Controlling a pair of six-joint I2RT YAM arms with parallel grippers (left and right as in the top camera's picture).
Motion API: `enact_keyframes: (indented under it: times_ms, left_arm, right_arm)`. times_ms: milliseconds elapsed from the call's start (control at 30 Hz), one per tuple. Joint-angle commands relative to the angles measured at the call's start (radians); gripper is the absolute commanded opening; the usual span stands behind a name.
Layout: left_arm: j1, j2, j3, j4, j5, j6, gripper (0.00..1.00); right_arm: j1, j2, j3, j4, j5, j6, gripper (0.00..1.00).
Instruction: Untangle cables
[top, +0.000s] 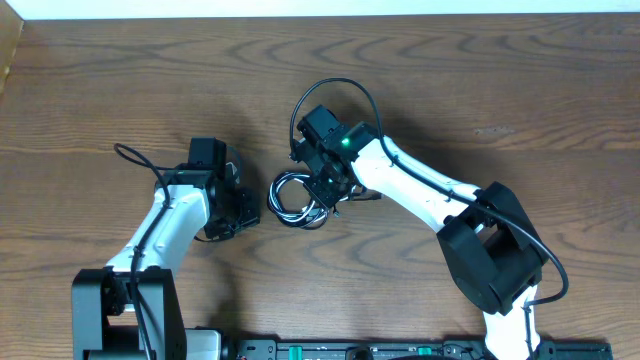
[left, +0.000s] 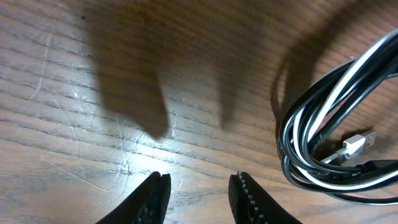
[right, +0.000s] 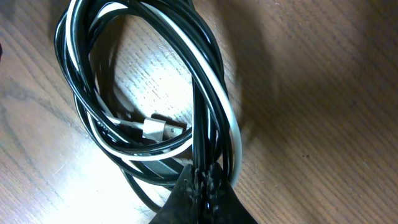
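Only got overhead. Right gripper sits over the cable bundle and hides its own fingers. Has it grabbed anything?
Observer: Yes. In the right wrist view the right gripper is shut on black strands of the cable bundle.
Operator: White one pinched too?
Observer: Can't tell. The white cable runs right alongside the pinch.
Operator: Left side?
Observer: The left gripper is open with nothing between its fingers. The bundle lies beside it, not touching.

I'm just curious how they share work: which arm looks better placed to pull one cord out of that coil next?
Probably left: the left gripper is open and empty beside the cables, while the right gripper is shut on several strands together, so it can only hold the bundle.
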Motion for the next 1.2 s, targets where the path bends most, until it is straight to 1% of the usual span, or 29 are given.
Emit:
enact_keyframes:
  times_ms: [0, 200, 267, 333, 400, 533, 700, 833, 1033, 1167]
  left_arm:
    - [0.005, 0.006, -0.013, 0.002, -0.007, 0.01, 0.36]
    - [0.005, 0.006, -0.013, 0.005, 0.024, 0.015, 0.36]
    - [0.005, 0.006, -0.013, 0.013, 0.075, 0.058, 0.35]
    - [0.005, 0.006, -0.013, 0.021, 0.136, 0.104, 0.33]
    - [0.005, 0.006, -0.013, 0.024, 0.159, 0.12, 0.33]
    - [0.005, 0.006, -0.013, 0.024, 0.159, 0.119, 0.33]
    - [0.005, 0.006, -0.013, 0.024, 0.16, 0.119, 0.34]
    - [0.005, 0.006, -0.013, 0.023, 0.159, 0.119, 0.34]
    - [0.005, 0.006, -0.013, 0.023, 0.15, 0.119, 0.34]
    - [0.005, 0.006, -0.013, 0.023, 0.15, 0.119, 0.34]
  right_arm:
    - [0.01, 0.003, 0.018, 0.003, -0.007, -0.02, 0.01]
    - [0.012, 0.003, 0.018, 0.007, -0.016, -0.021, 0.01]
    - [0.013, 0.003, 0.018, 0.011, -0.039, -0.021, 0.01]
    - [0.013, 0.003, 0.018, 0.016, -0.112, -0.021, 0.01]
    - [0.011, 0.003, 0.018, 0.018, -0.174, -0.021, 0.01]
    - [-0.002, 0.003, 0.018, 0.015, -0.245, -0.052, 0.01]
    - [-0.015, 0.003, 0.016, 0.011, -0.262, -0.064, 0.01]
    - [-0.015, 0.003, 0.016, 0.011, -0.36, -0.105, 0.01]
    - [-0.014, 0.003, 0.016, 0.01, -0.372, -0.104, 0.01]
    - [-0.018, 0.003, 0.016, 0.011, -0.423, -0.104, 0.01]
